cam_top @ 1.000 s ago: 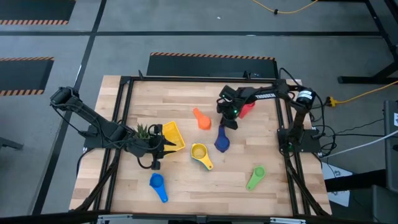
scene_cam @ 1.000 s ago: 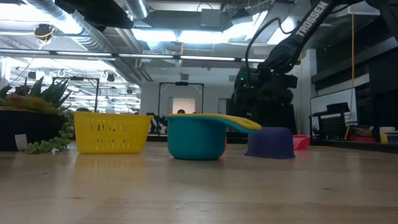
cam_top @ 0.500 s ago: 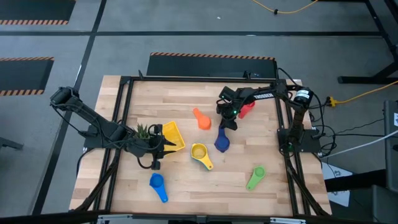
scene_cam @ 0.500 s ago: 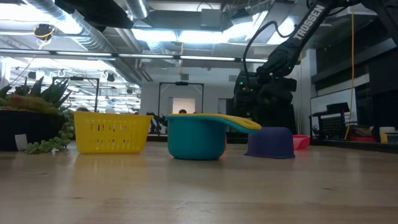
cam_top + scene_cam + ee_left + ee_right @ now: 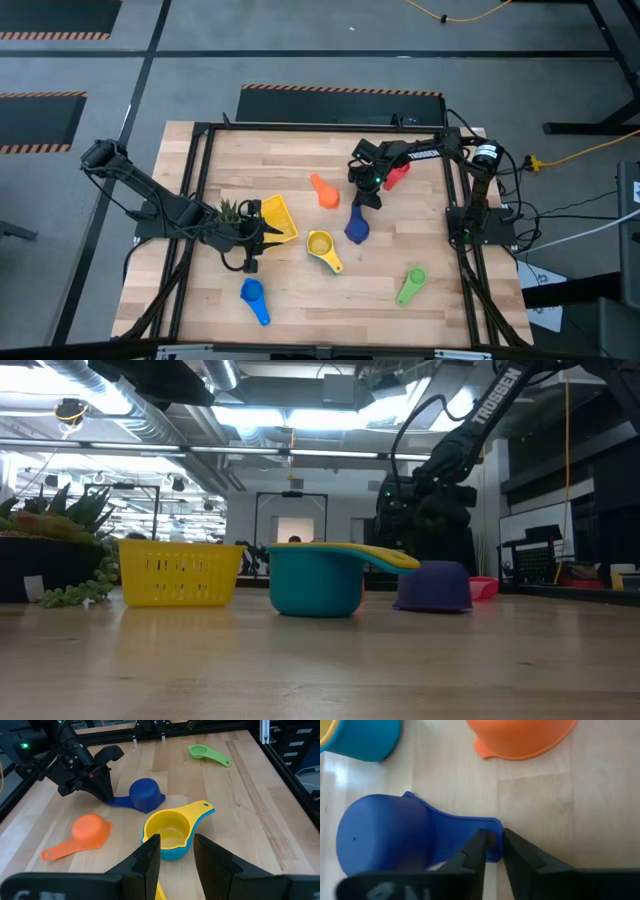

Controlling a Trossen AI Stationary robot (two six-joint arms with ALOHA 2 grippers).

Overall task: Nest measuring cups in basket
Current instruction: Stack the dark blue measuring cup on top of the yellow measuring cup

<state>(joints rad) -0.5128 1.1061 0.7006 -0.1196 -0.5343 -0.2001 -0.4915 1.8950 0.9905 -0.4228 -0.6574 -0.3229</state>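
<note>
Pale wood planks make up the table (image 5: 300, 300), framed by black rails. I read the scene from the high view.

The left arm waits at the table's left side. Its left gripper (image 5: 262, 226) sits right at the yellow basket (image 5: 276, 220), with its fingers (image 5: 146, 862) parted by a clear gap and nothing between them. The basket stands upright next to a spiky green plant (image 5: 230, 210). From the pictures I cannot tell what, if anything, lies in the basket.

The right arm reaches in from the right. The right gripper (image 5: 366, 198) is down at the handle end of the dark blue measuring cup (image 5: 356, 228). In the right wrist view its fingers (image 5: 474, 851) are pinched onto the tip of that flat handle, with only a narrow gap left. The cup lies mouth-down near the table's middle.

Other cups, by size:
- yellow cup (image 5: 322, 246) nested in a teal cup (image 5: 316, 580), near the middle, just right of the basket
- green cup (image 5: 411, 283), front right, well apart
- light blue cup (image 5: 254, 297), front left
- orange cup (image 5: 324, 190), mouth-down, near the right gripper
- red cup (image 5: 399, 174), partly hidden under the right arm
</note>
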